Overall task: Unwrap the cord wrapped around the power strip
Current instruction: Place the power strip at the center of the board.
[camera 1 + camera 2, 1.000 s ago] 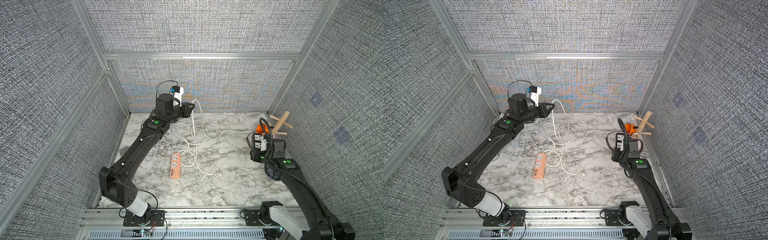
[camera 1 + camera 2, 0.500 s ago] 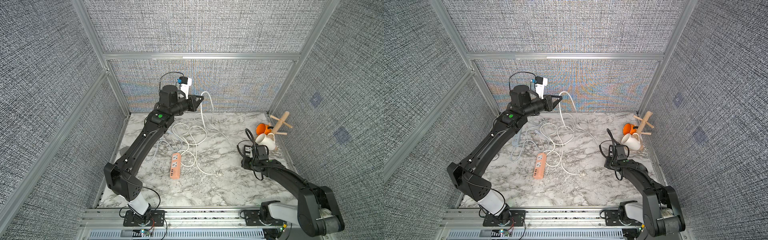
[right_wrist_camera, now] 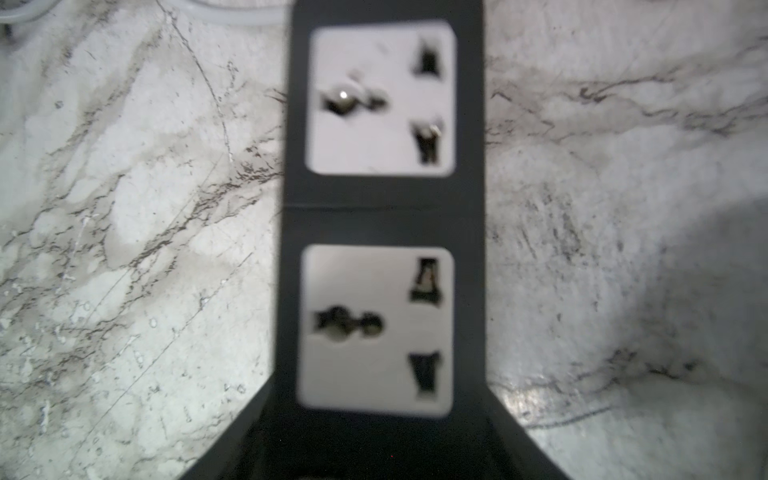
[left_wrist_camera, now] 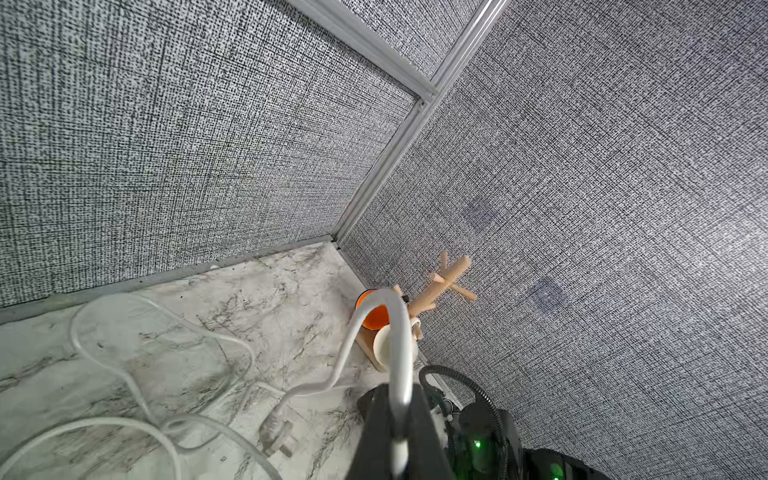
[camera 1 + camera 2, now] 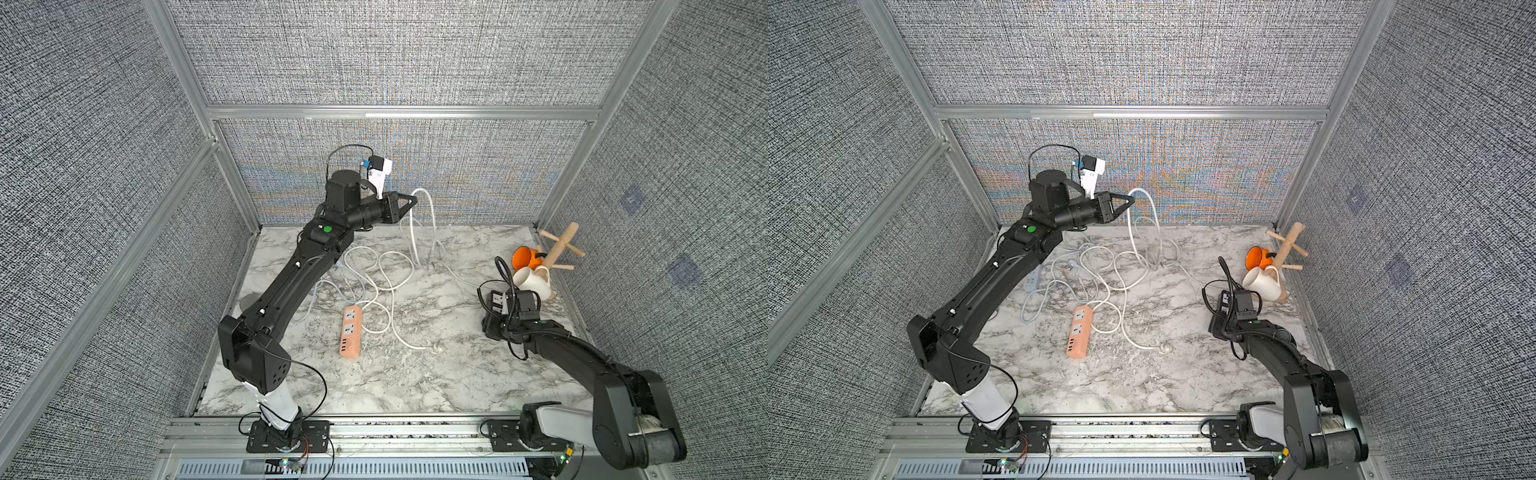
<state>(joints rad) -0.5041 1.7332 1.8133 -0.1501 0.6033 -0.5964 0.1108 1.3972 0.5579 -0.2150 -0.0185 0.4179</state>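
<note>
Left hand is pinched shut on the white cord, up high over the back edge of the worktop, about midway along it. The cord drops from there into a loose tangle of white loops across the back half. Orange power strip lies flat near the middle with nothing wound around it. Its cord runs off the far end into the loops, and I can't trace whether the lifted strand is its own. A white plug hangs in the air below the left hand. Right hand sits low by the right edge at a black power strip that runs straight out ahead of it; clamped or let go, cannot tell. Handling, my read: the cord is light, limp and smooth and keeps its coil set, so loops will likely snag and drag each other. Pinch the strand close to a strip or the plug, not mid-tangle. The strips are rigid light plastic and will probably slide on marble when the cord pulls, so grip across the narrow sides. No brand or label is legible; the black strip shows two blurred white socket faces, no text.
</note>
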